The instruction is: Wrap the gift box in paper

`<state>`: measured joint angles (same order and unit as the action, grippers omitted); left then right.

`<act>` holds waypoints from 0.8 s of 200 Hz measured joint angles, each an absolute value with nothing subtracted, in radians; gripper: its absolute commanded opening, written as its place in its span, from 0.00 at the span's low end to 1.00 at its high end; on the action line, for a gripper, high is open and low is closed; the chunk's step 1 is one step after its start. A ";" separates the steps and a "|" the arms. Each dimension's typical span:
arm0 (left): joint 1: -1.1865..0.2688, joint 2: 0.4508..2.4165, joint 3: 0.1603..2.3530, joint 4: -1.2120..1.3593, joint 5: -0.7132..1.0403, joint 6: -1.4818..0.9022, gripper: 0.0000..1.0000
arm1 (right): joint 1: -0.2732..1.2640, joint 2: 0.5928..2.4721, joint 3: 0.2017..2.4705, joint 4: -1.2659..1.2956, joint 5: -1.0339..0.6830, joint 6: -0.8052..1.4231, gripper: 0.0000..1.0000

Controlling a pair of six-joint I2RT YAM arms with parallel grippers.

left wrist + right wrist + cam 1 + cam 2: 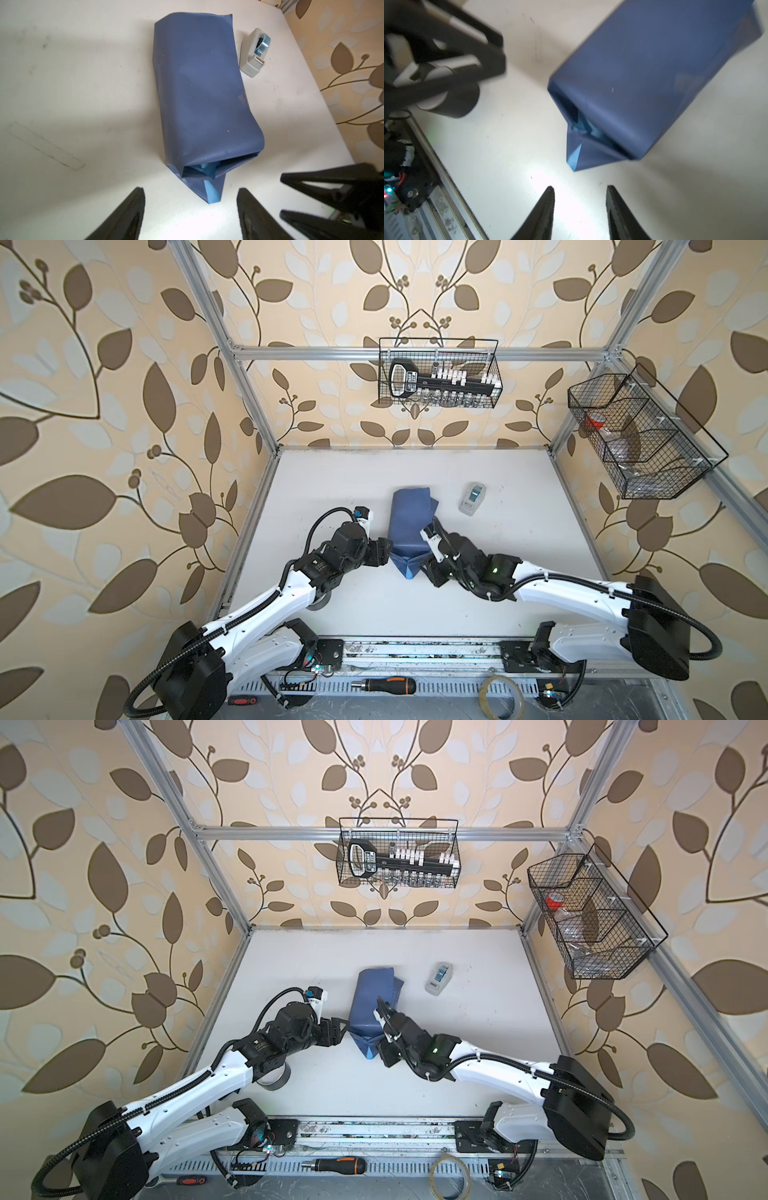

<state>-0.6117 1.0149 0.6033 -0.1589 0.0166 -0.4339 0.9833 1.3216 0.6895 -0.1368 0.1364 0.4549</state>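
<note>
The paper (409, 526) lies mid-table, dusky blue side out, wrapped into a long tube (199, 89). Its near end gapes open, and a pointed flap there (212, 193) shows the light blue face. The gift box is hidden inside the paper. My left gripper (190, 190) is open and empty, just short of that flap. In both top views it sits at the tube's near-left corner (387, 551). My right gripper (580, 187) is also open and empty, a little back from the flap (574, 158), at the tube's near-right corner (424, 568).
A grey tape dispenser (472, 498) stands right of the paper's far end. A grey tape roll (320, 603) lies under the left arm. A screwdriver (384, 685) and a clear tape roll (500, 697) rest on the front rail. Wire baskets (440, 373) hang on the walls.
</note>
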 measured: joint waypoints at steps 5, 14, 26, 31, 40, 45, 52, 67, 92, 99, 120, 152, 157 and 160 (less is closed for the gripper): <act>-0.612 1.024 0.619 -0.167 0.012 -0.416 0.76 | 0.999 1.337 0.674 -0.130 0.145 0.475 0.43; -0.611 1.039 0.649 -0.176 -0.005 -0.384 0.76 | 1.026 1.364 0.654 -0.105 0.164 0.511 0.43; -0.609 1.055 0.694 -0.176 -0.035 -0.326 0.76 | 1.056 1.397 0.641 -0.063 0.188 0.556 0.43; -0.606 1.059 0.708 -0.171 -0.046 -0.304 0.77 | 1.065 1.411 0.637 -0.043 0.197 0.572 0.43; -0.591 1.067 0.729 -0.155 -0.062 -0.264 0.77 | 1.077 1.430 0.633 -0.008 0.210 0.600 0.44; -0.573 1.074 0.742 -0.150 -0.059 -0.255 0.77 | 1.080 1.437 0.630 0.008 0.218 0.612 0.44; -0.538 1.091 0.762 -0.150 -0.048 -0.250 0.75 | 1.080 1.439 0.624 0.026 0.226 0.625 0.45; -0.441 1.154 0.807 -0.152 -0.007 -0.268 0.71 | 1.065 1.428 0.605 0.055 0.234 0.635 0.46; -0.361 1.312 0.871 -0.149 0.044 -0.317 0.62 | 1.019 1.366 0.554 0.085 0.232 0.634 0.48; -0.360 1.365 0.890 -0.151 0.069 -0.324 0.59 | 1.006 1.345 0.541 0.087 0.232 0.631 0.48; -0.361 1.515 0.936 -0.150 0.138 -0.346 0.51 | 0.953 1.279 0.502 0.088 0.221 0.625 0.48; -0.371 1.609 0.935 -0.153 0.202 -0.371 0.43 | 0.855 1.181 0.459 0.069 0.193 0.607 0.48; -0.374 1.610 0.931 -0.151 0.206 -0.372 0.42 | 0.844 1.170 0.458 0.065 0.188 0.603 0.48; -0.377 1.610 0.926 -0.148 0.208 -0.371 0.42 | 0.835 1.163 0.458 0.062 0.186 0.600 0.48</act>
<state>-0.3771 1.6096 0.9264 -0.1482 0.2081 -0.3714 0.8352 1.1625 0.4583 0.0616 0.1860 0.6003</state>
